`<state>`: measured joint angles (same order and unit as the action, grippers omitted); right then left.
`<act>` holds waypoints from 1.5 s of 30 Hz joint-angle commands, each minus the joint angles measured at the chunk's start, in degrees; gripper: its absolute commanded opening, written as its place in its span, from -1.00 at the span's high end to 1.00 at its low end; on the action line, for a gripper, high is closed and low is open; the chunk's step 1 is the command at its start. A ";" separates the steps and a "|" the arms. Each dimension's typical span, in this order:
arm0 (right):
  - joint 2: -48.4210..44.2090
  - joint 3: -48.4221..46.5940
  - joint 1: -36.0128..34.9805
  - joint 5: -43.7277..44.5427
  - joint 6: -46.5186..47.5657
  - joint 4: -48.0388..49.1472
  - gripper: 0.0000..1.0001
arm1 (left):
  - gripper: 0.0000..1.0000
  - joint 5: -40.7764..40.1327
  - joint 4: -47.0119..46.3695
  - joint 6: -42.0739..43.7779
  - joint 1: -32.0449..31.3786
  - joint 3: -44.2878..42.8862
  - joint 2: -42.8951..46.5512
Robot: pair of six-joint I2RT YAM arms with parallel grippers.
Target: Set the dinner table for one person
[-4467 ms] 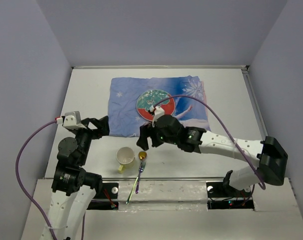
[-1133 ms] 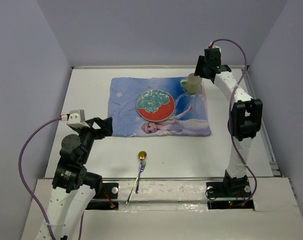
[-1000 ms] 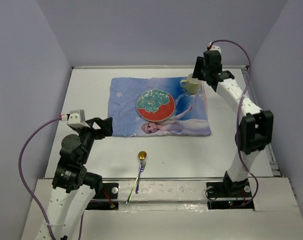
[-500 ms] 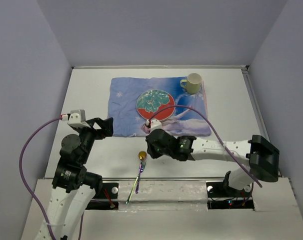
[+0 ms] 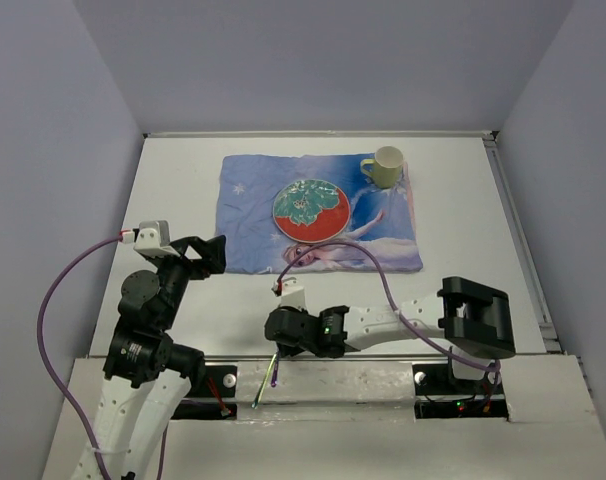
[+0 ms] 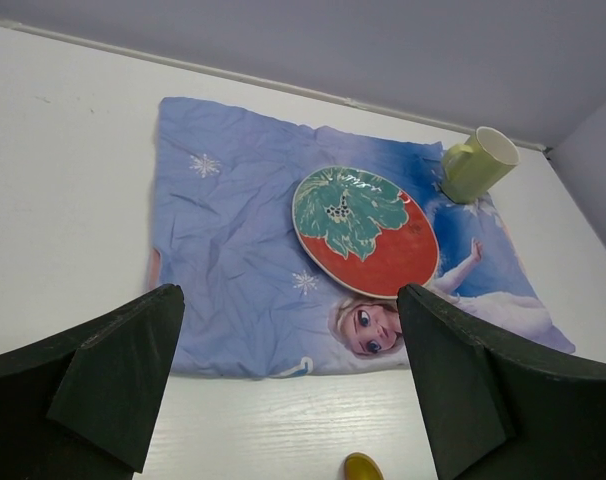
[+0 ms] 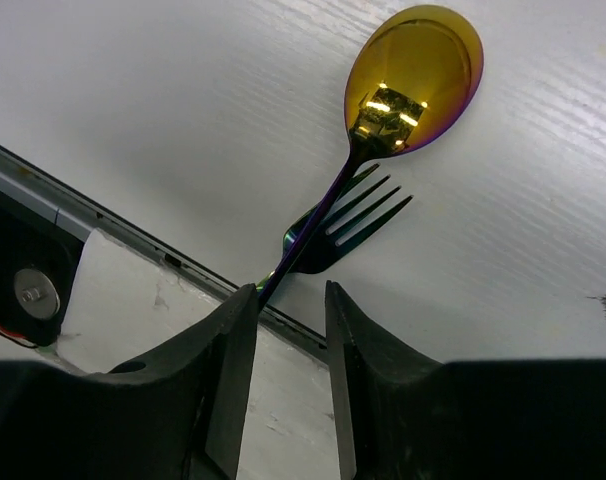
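On the white dinner table (image 5: pixel 183 180) lies a blue printed mat (image 5: pixel 253 200) with a red and green plate (image 5: pixel 311 210) and a pale yellow cup (image 5: pixel 386 166) at its far right corner. A gold-bowled spoon (image 7: pixel 413 65) lies across an iridescent fork (image 7: pixel 348 225) at the table's near edge. My right gripper (image 7: pixel 290 290) hovers low over their handles, jaws a little apart and nothing between them; the spoon's handle runs under the left fingertip (image 7: pixel 238 320). My left gripper (image 6: pixel 288 292) hangs wide open and empty, off the mat's near left corner.
The near table edge and its metal rail (image 7: pixel 43 190) run right under my right gripper. The fork's handle (image 5: pixel 265 385) sticks out over that rail. Grey walls close the table on three sides. Bare tabletop (image 5: pixel 463 220) lies right of the mat.
My right arm left the cup standing at the mat's far right corner and swung back and down to the near edge over the spoon and fork. The left arm stayed still.
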<state>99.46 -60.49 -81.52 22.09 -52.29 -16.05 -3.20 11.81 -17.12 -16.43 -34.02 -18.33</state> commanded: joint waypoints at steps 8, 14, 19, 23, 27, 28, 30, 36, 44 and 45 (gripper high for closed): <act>3.37 -4.28 -1.37 2.52 -5.27 0.32 0.37 | -0.98 0.57 -2.85 -0.10 -0.19 -0.96 1.10; 4.86 -4.99 -1.37 5.15 -5.98 -0.73 0.49 | -0.98 0.92 -2.85 -0.19 -0.19 -0.87 1.01; 7.32 -6.66 -1.37 5.95 -6.07 -1.70 0.56 | -0.98 0.92 -2.94 -0.10 -0.19 -0.87 1.19; 7.94 -7.45 -0.67 6.74 -6.24 -2.58 0.65 | -0.98 1.00 -3.02 -0.10 -0.19 -0.96 0.75; 7.15 -7.19 1.61 7.79 -5.19 -2.49 0.81 | -0.98 1.00 -3.02 -0.10 -0.19 -0.87 0.84; 6.98 -7.19 2.58 8.67 -4.67 -2.49 0.83 | -0.98 0.92 -2.94 -0.10 -0.19 -0.87 0.84; 6.80 -7.54 3.81 9.37 -2.48 -2.49 0.93 | -0.98 0.83 -2.94 -0.19 -0.19 -0.87 0.92; 3.12 -8.94 7.07 8.51 5.09 0.66 1.00 | -0.98 0.92 -3.02 -0.10 -0.19 -1.05 0.14; -6.99 -4.82 7.07 4.90 8.96 7.53 1.00 | -0.98 11.26 -5.04 -4.91 -0.19 0.00 -3.11; -7.61 -4.47 7.07 4.81 9.14 7.88 1.00 | -0.98 13.46 -5.39 -5.98 -0.27 0.35 -3.73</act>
<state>96.20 -65.93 -73.97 26.63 -45.93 -13.67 0.91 10.90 -18.85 -16.43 -34.00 -19.92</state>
